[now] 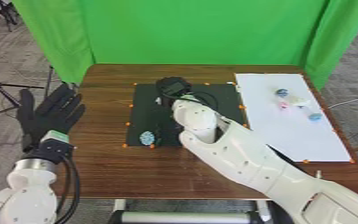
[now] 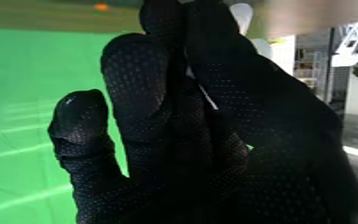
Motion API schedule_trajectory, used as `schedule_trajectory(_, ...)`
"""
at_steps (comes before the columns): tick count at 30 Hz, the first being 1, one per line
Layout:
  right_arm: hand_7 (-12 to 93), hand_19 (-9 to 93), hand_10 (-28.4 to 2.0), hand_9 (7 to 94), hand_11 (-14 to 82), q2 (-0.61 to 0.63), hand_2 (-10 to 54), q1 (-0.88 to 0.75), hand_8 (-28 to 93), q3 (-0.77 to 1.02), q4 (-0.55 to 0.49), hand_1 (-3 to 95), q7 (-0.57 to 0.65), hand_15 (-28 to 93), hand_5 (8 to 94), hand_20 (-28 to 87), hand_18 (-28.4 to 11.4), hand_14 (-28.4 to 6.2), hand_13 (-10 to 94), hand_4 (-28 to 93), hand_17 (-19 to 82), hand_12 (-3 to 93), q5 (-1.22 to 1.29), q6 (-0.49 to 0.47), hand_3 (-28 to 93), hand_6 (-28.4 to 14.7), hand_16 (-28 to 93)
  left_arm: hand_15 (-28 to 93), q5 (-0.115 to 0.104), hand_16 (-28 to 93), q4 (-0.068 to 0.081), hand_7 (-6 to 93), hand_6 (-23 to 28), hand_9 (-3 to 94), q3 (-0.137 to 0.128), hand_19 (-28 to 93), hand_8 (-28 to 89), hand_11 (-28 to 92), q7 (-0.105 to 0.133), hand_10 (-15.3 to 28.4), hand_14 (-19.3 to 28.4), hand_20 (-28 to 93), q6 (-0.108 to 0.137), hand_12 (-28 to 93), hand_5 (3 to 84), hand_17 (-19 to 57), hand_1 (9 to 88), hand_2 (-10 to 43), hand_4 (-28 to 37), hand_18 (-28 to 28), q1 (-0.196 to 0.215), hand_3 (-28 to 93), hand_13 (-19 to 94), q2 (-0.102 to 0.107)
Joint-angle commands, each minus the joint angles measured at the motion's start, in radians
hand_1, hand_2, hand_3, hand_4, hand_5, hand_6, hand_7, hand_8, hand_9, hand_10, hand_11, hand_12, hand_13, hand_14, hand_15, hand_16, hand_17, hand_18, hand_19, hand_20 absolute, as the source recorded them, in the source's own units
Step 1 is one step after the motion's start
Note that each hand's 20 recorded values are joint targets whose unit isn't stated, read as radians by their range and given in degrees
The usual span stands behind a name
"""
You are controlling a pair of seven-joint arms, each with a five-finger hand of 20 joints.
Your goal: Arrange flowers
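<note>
White and jointed, the right arm lies nearest the camera in the head view, thickest at the bottom right corner and slanting in over the table; at the left, just beside the table's edge, the left hand is held with its gloved fingers straight and apart. On the dark mat, near its near left corner, a pale blue flower is seen, oval and finely patterned, speckled with lighter flecks; a small dark shape is set just beside it, too blurred to be named. Towards the mat's far edge the right hand is placed, with a black cable looped beside it; whether it is open, closed or clamped on something cannot be told. By it a small whitish piece is partly covered, and part of the mat is hidden under the forearm. On the white board, at the right, more flowers are laid in a loose group: a deeper blue bloom, a pink one, a white one and a pale blue one; their petals and stems are too small to be made out. In the right wrist view, pale rounded shapes are partly hidden behind the black glove; what they belong to cannot be told.
</note>
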Motion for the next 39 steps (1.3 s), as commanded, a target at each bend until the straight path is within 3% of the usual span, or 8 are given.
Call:
schedule_trajectory(1, 29, 87, -9.0, 80.8, 10.9, -0.032, -9.5, -0.03, 0, 0.001, 0.004, 60.5, -0.004, 53, 66.8, 44, -23.7, -4.9, 72, -28, 37, 41.3, -0.026, -0.005, 69, -2.7, 42, 40, 0.018, -7, 0.009, 18.2, 8.2, 31.4, 0.007, 35, -10, 24, -0.015, 13.9, 13.1, 14, -0.021, 12, 39.6, -6.0, 23.3, 17.7, -28.3, 13.6, -0.024, 64, 21, -0.008)
schedule_trajectory(7, 24, 87, -9.5, 78.5, 9.3, -0.032, -9.5, -0.042, -2, 0.007, -0.007, 59.8, -0.012, 52, 64.9, 43, -23.7, -4.4, 71, -28, 36, 38.2, -0.031, -0.025, 70, -2.8, 43, 40, 0.013, -7, 0.007, 17.6, 8.0, 31.4, 0.001, 35, -10, 24, -0.01, 13.7, 13.1, 14, -0.018, 12, 39.5, -6.0, 22.8, 17.5, -28.3, 13.6, -0.016, 65, 21, -0.004)
schedule_trajectory(10, 22, 87, -10.0, 76.8, 8.4, -0.026, -9.5, -0.049, -12, 0.014, -0.015, 59.6, -0.009, 52, 63.8, 43, -23.9, -4.3, 70, -28, 36, 36.0, -0.027, -0.05, 70, -2.9, 43, 40, 0.011, -7, 0.006, 17.3, 8.0, 31.4, 0.0, 35, -10, 24, -0.011, 13.7, 13.1, 14, -0.022, 11, 39.6, -6.0, 23.2, 16.5, -28.3, 13.6, -0.019, 67, 21, -0.002)
schedule_trajectory(15, 21, 86, -13.3, 69.3, 17.9, -0.018, -9.5, -0.058, -14, 0.019, -0.029, 58.3, -0.008, 51, 60.5, 42, -23.9, -5.0, 69, -28, 35, 21.2, -0.029, -0.067, 70, -3.8, 41, 40, 0.012, -7, 0.003, 17.0, 7.8, 31.4, -0.012, 35, -10, 24, -0.006, 13.6, 13.1, 14, -0.017, 11, 39.6, -6.0, 24.1, 15.3, -28.3, 13.5, -0.009, 68, 21, -0.001)
schedule_trajectory(19, 20, 86, -14.8, 66.7, 15.6, -0.015, -9.5, -0.06, -13, 0.021, -0.034, 56.8, 0.0, 51, 59.7, 42, -24.0, -5.1, 69, -28, 35, 15.9, -0.015, -0.076, 70, -4.1, 40, 40, 0.014, -7, 0.002, 17.0, 7.7, 31.4, -0.015, 35, -10, 24, -0.007, 13.7, 13.1, 14, -0.021, 11, 39.5, -6.0, 24.6, 14.7, -28.3, 13.6, -0.006, 68, 21, -0.001)
schedule_trajectory(24, 18, 86, -15.5, 64.5, 12.3, -0.009, -9.5, -0.065, -14, 0.022, -0.044, 53.7, 0.0, 49, 61.5, 41, -24.2, -5.7, 70, -28, 36, 12.9, -0.001, -0.059, 72, -3.7, 37, 40, 0.01, -7, 0.001, 17.0, 7.7, 31.5, -0.016, 35, -10, 24, -0.002, 13.7, 13.2, 14, -0.017, 11, 39.5, -6.0, 24.9, 14.6, -28.3, 13.5, -0.003, 68, 21, -0.001)
schedule_trajectory(29, 15, 84, -18.2, 63.6, 11.1, 0.001, -9.5, -0.068, -15, 0.011, -0.044, 47.1, 0.007, 40, 63.1, 39, -25.6, -8.7, 75, -28, 37, 7.6, 0.015, 0.0, 77, -3.9, 31, 40, 0.012, -7, 0.002, 17.1, 7.6, 31.6, -0.015, 35, -10, 24, -0.005, 13.7, 13.2, 14, -0.016, 11, 39.7, -6.0, 24.9, 14.7, -28.3, 13.6, -0.007, 68, 21, 0.0)
schedule_trajectory(39, 15, 83, -18.2, 65.1, 12.4, 0.028, -7.2, -0.085, -17, -0.001, -0.06, 40.7, -0.003, 38, 62.4, 37, -26.3, -10.5, 77, -27, 37, 6.7, 0.025, 0.045, 79, -4.7, 24, 41, 0.01, -7, -0.002, 17.2, 7.6, 31.8, -0.024, 35, -10, 25, -0.011, 13.9, 13.3, 14, -0.006, 11, 39.9, -6.0, 25.0, 15.1, -28.3, 13.6, 0.005, 68, 21, -0.006)
